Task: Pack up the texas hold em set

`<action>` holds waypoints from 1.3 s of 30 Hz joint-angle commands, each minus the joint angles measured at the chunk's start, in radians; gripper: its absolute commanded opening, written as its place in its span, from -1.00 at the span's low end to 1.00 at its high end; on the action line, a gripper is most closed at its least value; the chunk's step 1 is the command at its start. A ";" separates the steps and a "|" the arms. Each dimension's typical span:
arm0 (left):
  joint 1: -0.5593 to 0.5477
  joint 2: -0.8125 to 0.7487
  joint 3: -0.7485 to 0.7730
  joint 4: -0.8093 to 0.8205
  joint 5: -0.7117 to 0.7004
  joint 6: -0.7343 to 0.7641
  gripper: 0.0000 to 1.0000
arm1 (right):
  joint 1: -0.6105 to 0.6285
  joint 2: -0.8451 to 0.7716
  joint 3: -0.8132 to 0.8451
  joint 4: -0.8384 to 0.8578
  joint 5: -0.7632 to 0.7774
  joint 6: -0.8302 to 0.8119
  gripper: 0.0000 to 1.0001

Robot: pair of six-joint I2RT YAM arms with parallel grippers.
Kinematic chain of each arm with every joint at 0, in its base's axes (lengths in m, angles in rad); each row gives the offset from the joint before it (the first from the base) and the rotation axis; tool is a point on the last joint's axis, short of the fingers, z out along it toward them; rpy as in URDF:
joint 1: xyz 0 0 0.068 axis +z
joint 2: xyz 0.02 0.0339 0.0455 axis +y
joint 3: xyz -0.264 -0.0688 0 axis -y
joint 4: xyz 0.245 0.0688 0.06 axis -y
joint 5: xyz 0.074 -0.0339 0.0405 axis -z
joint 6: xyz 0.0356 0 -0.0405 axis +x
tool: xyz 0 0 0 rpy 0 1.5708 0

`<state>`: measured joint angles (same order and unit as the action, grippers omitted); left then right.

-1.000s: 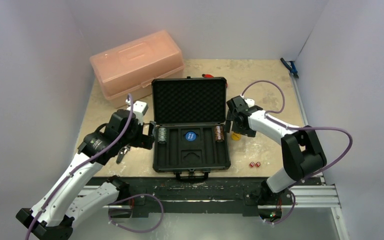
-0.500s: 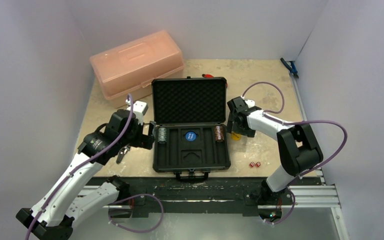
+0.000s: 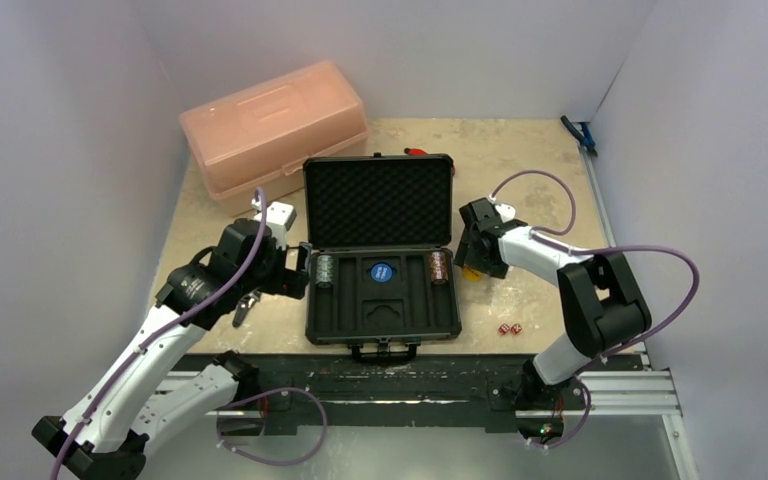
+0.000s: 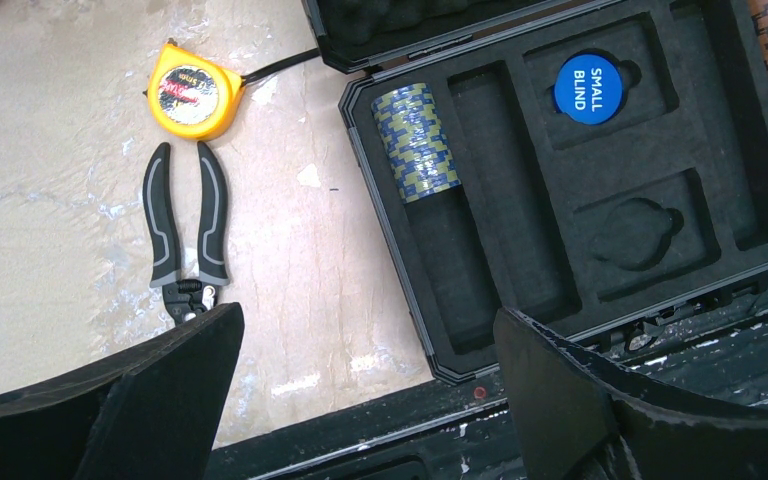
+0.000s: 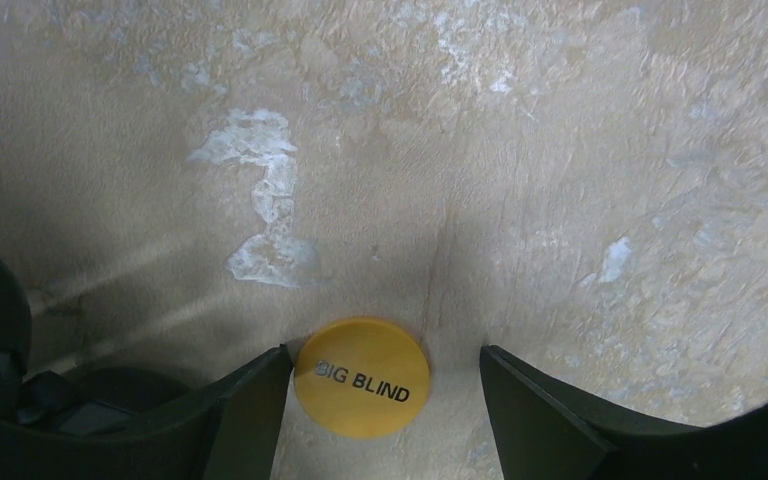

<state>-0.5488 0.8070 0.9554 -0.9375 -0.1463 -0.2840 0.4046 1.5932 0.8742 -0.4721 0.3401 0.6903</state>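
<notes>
The right arm has shuffled a touch nearer to us since half a second back, elbow folding in, while the left arm hasn't budged. Now the right gripper sits low over the table, just off the right side of the black case, claw spread. In the wrist view the right gripper straddles the yellow disc, marked BIG BLIND, which lies flat on the table between the fingers. It hugs the left-hand finger in that view, though I cannot tell if they touch.

The left gripper hangs by the case's left edge, its claw also spread wide and holding nothing (plenty of daylight between those fingers).

The case lies open, the foam-lined lid propped up behind and the handle towards us. In the moulded tray, the grey chip stack fills the far end of the left slot, the blue disc sits in its round pocket, and the brown-red chip stack is in the right slot. Two tiny red dice wait on the table, right of the case's near corner.

Left of the case lie a yellow tape measure and pliers; the pink box stands shut at the back.
</notes>
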 commanded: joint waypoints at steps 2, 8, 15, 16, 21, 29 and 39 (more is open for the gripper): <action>0.008 -0.009 0.005 0.011 -0.010 0.017 0.92 | -0.036 -0.024 -0.066 -0.052 -0.023 0.058 0.43; 0.007 -0.009 0.005 0.011 -0.010 0.017 0.92 | -0.063 -0.086 -0.095 -0.060 -0.028 0.080 0.32; 0.007 -0.010 0.006 0.011 -0.010 0.017 0.92 | -0.064 -0.105 -0.102 -0.060 -0.087 0.063 0.51; 0.008 -0.010 0.005 0.010 -0.010 0.017 0.92 | -0.063 -0.108 -0.103 -0.062 -0.089 0.063 0.55; 0.007 -0.012 0.005 0.009 -0.010 0.016 0.92 | -0.064 -0.104 -0.111 -0.066 -0.097 0.062 0.63; 0.009 -0.015 0.005 0.008 -0.010 0.016 0.91 | -0.064 -0.086 -0.101 -0.064 -0.099 0.047 0.55; 0.007 -0.023 0.004 0.008 -0.012 0.014 0.91 | -0.062 -0.050 -0.096 -0.060 -0.114 0.034 0.33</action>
<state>-0.5488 0.7959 0.9554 -0.9386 -0.1463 -0.2840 0.3447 1.5032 0.7918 -0.5030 0.2699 0.7235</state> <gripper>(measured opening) 0.957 0.692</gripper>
